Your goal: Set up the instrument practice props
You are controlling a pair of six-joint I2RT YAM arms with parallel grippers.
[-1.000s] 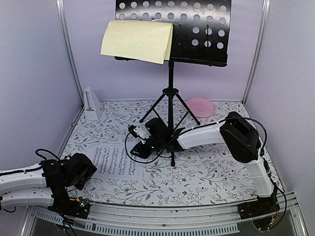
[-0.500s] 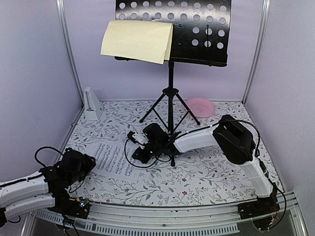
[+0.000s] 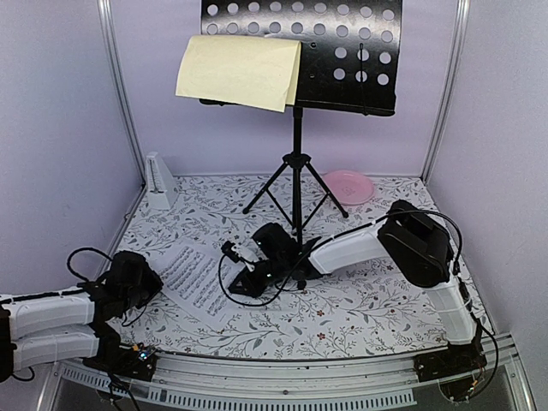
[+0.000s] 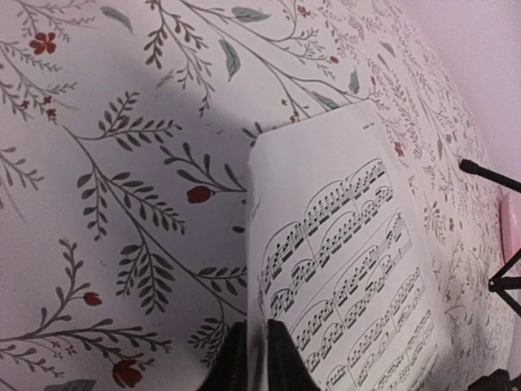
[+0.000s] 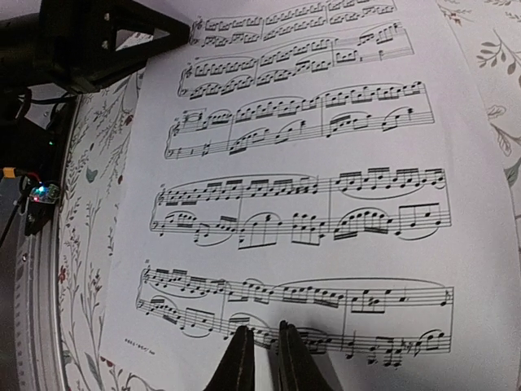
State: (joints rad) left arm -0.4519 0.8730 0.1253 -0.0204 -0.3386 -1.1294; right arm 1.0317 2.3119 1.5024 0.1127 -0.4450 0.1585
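The black perforated music stand (image 3: 342, 51) stands at the back on tripod legs. A yellowish sheet-music page (image 3: 240, 70) rests on its left half. A white sheet-music page (image 3: 199, 278) lies skewed on the table between both grippers. My left gripper (image 3: 147, 278) is shut on its left edge, which rises between the jaws (image 4: 257, 358). My right gripper (image 3: 241, 278) is slightly open over the page near the opposite edge (image 5: 266, 354), with the printed face (image 5: 309, 163) stretching away from it. The pale-grey metronome (image 3: 159, 180) stands upright at the back left corner.
A pink round plate (image 3: 349, 185) lies at the back right, behind the stand's tripod legs (image 3: 297, 205). A floral cloth (image 3: 360, 317) covers the table, with walls on three sides. The left arm's black wrist (image 5: 81, 41) shows beyond the page in the right wrist view.
The left gripper has reached the white page's left edge and shut on it. The page has turned and partly lifted. The right gripper has shifted slightly toward the front.
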